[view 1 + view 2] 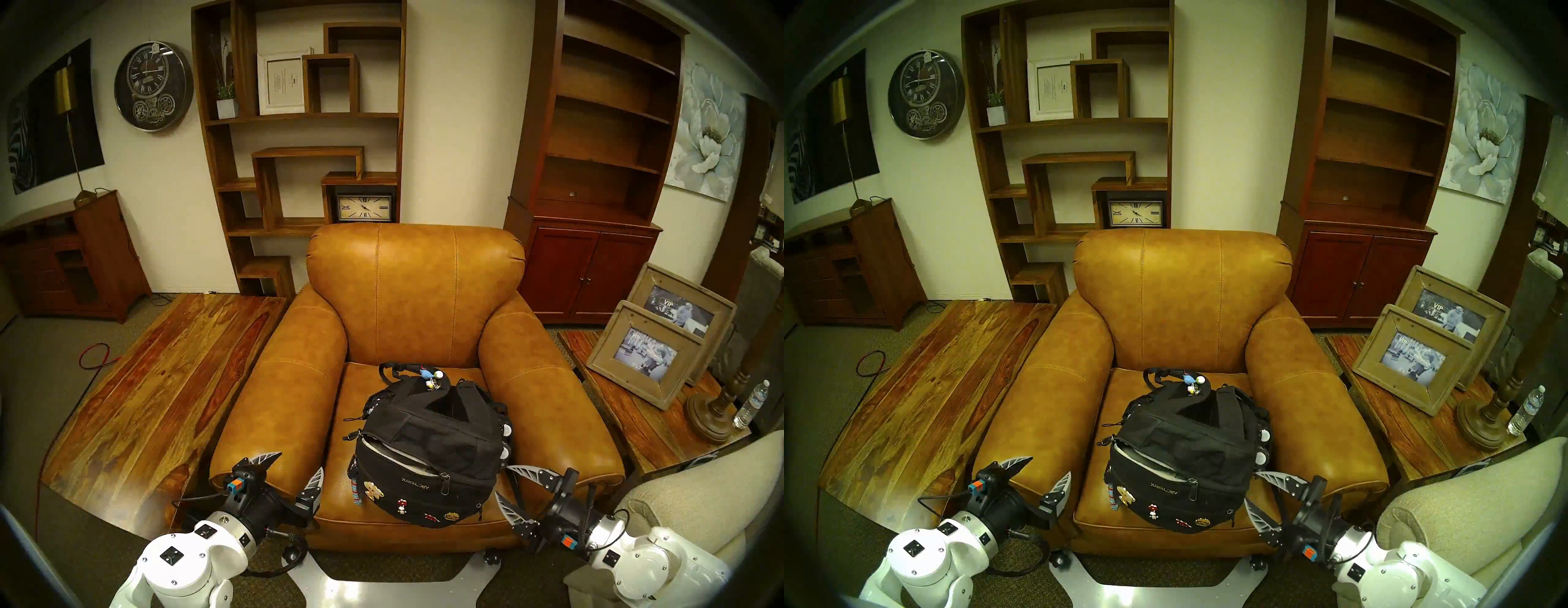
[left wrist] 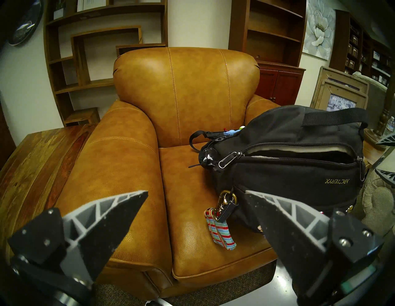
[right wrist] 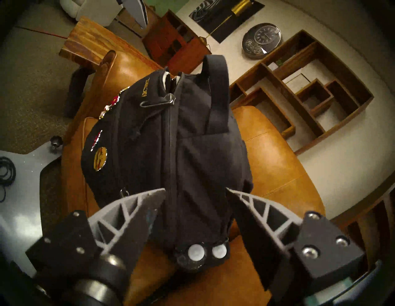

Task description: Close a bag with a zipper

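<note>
Black ARC'TERYX bag (image 1: 428, 450) on tan armchair (image 1: 415, 297), zipper (image 2: 299, 159) gaping; L fingers (image 1: 271, 460) & R fingers (image 1: 524, 471) spread, empty.

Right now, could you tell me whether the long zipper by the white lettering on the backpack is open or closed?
Open. The zipper gapes along its curve, showing pale grey lining inside the bag.

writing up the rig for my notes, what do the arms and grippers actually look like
Both arms have glossy white rounded shells with small black square pads, ending in silver rings and black wrist housings. The left gripper and right gripper each carry two pointed grey fingers with open triangular ribbing and black inner faces. Each wrist bears an orange-and-blue block; black cables loop alongside.
</note>
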`<action>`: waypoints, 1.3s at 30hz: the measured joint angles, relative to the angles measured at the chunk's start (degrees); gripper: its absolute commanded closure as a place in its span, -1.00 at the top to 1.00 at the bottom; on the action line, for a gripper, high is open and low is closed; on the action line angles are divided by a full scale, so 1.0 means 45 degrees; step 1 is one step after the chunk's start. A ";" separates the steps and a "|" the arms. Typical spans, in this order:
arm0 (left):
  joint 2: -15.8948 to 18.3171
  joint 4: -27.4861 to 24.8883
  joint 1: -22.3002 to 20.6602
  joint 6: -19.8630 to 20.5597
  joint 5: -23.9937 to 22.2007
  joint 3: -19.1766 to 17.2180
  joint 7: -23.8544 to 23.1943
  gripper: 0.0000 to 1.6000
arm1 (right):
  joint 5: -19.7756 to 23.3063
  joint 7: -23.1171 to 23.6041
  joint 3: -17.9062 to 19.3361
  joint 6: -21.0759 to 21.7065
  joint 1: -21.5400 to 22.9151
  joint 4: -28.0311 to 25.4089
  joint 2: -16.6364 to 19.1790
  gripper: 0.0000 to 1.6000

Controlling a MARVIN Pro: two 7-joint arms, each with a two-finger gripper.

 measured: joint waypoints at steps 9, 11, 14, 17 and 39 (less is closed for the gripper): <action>0.0714 -0.0622 0.0522 0.0355 -0.0235 0.0249 -0.1457 1.00 | 0.0121 -0.1096 0.0901 -0.1412 -0.1542 0.0523 -0.0359 0.42; 0.0828 -0.0701 0.0560 0.0586 -0.0286 0.0357 -0.1678 1.00 | 0.0055 -0.1277 0.0944 -0.1565 -0.1701 0.0608 -0.0443 0.33; 0.0949 -0.0739 0.0488 0.1006 -0.0233 0.0696 -0.1818 1.00 | -0.0196 -0.1511 0.0868 -0.1733 -0.1744 0.0766 -0.0607 0.29; 0.0987 -0.0731 0.0272 0.1252 0.0011 0.1161 -0.1823 1.00 | -0.0377 -0.1639 0.0672 -0.1797 -0.1633 0.0853 -0.0746 0.29; 0.1913 -0.1067 0.0287 -0.0465 0.2730 0.3324 -0.1933 1.00 | -0.0729 -0.2040 -0.0541 -0.1850 0.0277 0.2454 -0.1698 0.01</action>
